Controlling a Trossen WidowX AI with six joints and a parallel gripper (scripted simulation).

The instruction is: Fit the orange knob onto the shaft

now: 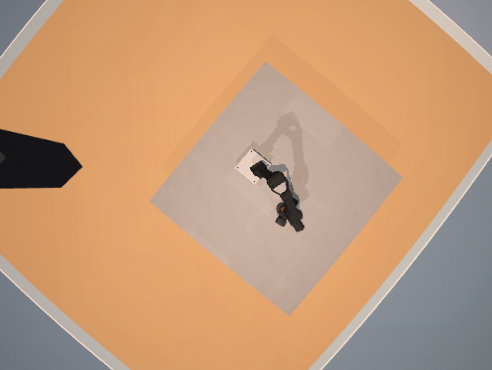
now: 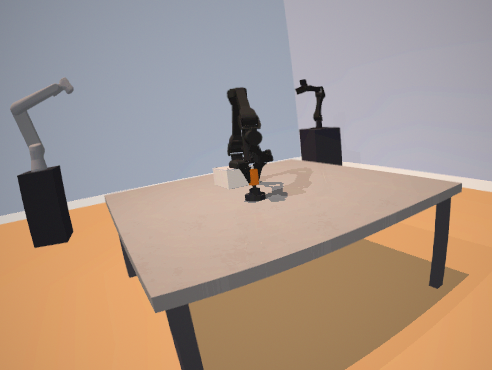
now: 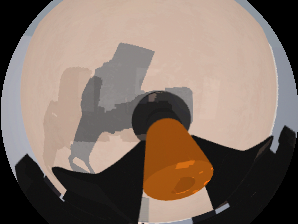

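The orange knob (image 1: 283, 209) (image 2: 254, 177) (image 3: 172, 155) is upright between the fingers of my gripper (image 2: 254, 175) (image 3: 167, 142), which is shut on it. The dark round pedestal (image 2: 254, 197) (image 3: 142, 112) stands on the table under the knob. In the exterior view a short, narrower dark part shows between the knob's lower end and the pedestal's wide base, so the knob is above that base. In the wrist view the knob covers the pedestal's middle. The shaft's flat side and the knob's lower opening are hidden, and I cannot tell whether the shaft's tip is in the hole.
A white box (image 1: 246, 169) (image 2: 226, 178) stands on the grey table (image 1: 210, 220) (image 2: 210, 240) under the arm's base. The arm's shadow lies on the table near the pedestal. Two other arms stand on dark stands (image 2: 46, 207) (image 2: 320, 146) beyond the table.
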